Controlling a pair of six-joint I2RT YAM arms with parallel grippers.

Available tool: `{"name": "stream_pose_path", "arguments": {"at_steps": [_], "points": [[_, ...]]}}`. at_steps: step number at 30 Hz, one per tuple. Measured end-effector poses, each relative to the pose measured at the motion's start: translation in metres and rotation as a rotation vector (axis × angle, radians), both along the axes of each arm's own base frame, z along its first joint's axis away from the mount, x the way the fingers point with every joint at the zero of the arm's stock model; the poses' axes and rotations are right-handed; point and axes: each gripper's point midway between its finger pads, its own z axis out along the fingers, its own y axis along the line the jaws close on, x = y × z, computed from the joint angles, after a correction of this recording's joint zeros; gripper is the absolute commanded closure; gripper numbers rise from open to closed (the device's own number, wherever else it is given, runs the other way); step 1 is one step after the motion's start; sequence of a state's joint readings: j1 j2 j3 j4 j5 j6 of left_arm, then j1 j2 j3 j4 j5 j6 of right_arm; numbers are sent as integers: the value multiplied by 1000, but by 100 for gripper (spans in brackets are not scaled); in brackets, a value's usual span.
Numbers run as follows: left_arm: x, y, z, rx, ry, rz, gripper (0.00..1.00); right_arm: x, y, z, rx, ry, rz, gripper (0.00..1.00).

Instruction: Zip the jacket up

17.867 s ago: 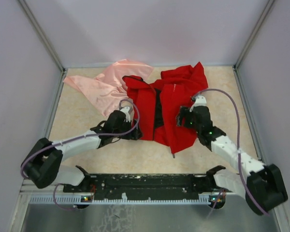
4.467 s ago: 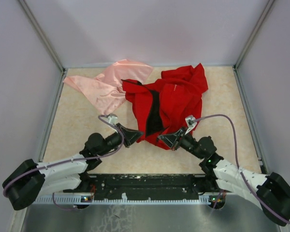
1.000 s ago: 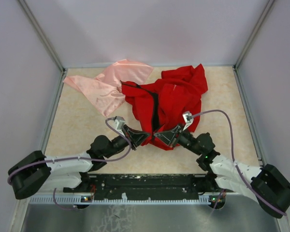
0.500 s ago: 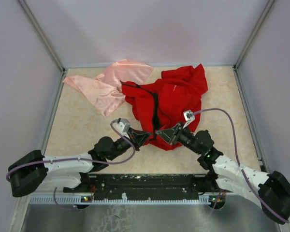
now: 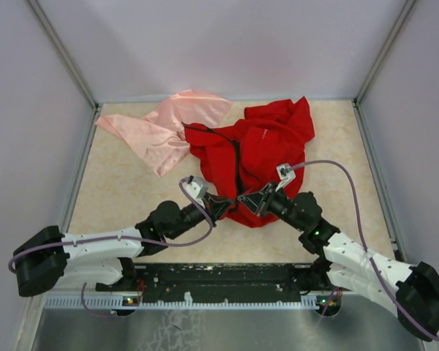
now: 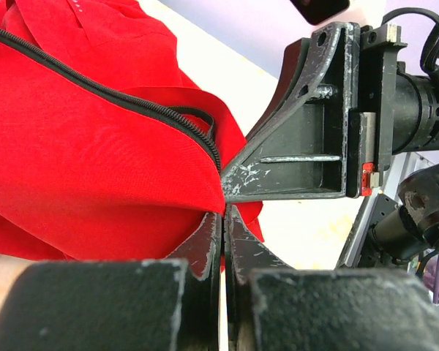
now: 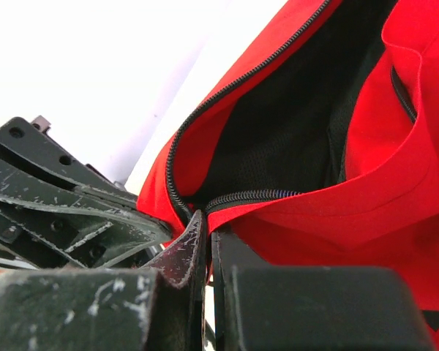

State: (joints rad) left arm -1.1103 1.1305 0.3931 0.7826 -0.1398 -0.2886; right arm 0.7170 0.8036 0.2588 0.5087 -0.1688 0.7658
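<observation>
Nearest, by the middle of the near edge of the table [image 5: 124, 194], the left gripper [image 5: 221, 208] and right gripper [image 5: 244, 199] meet tip to tip at the hem of the jacket [image 5: 267, 146]. Both have their jaws closed; each nips the hem at a zip end. The jacket lies crumpled from there toward the far right corner, its zipper [image 5: 236, 164] open. It looks light, soft and floppy, best held taut by each zipper end at the hem. A pink cloth [image 5: 164, 128] lies at the far left.
</observation>
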Motion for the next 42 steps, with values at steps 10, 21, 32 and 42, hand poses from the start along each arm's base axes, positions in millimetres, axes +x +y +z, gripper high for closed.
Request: {"name": "stream_pose_path", "arguments": {"at_steps": [10, 21, 32, 42], "points": [[-1, -3, -12, 104, 10, 15, 100, -2, -5, -2, -47, 3, -7, 100], [-6, -4, -24, 142, 56, 12, 95, -6, -5, -5, -60, 8, 9, 100], [-17, 1, -25, 30, 216, 27, 61, -7, 1, 4, 11, -57, 41, 100], [-16, 11, -20, -80, 329, 74, 51, -12, 5, 19, 57, -114, 81, 100]]}}
